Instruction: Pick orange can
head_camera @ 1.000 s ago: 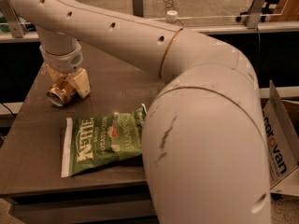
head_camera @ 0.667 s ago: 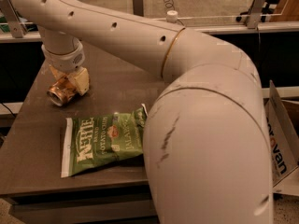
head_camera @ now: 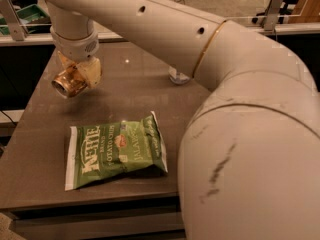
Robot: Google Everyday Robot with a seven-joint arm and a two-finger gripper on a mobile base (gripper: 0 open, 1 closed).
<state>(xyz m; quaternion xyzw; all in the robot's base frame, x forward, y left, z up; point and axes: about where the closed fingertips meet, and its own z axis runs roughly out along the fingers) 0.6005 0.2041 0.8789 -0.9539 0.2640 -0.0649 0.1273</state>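
At about 10 o'clock in the view, my gripper (head_camera: 76, 77) hung below the wrist, over the far left part of the dark table (head_camera: 37, 129). Its pale fingers (head_camera: 90, 70) were closed on the orange can (head_camera: 67, 83), one on each side. The can lay tilted on its side between them, with its round end turned toward 8 o'clock. The can was clear of the table surface.

From the can toward 5 o'clock, well apart from it, a green chips bag (head_camera: 116, 149) lay flat near the front edge of the table. From the can toward 3 o'clock, the bottom of a clear bottle (head_camera: 178, 77) showed under my arm (head_camera: 165, 31), which crossed the view from 10 o'clock to 4 o'clock.
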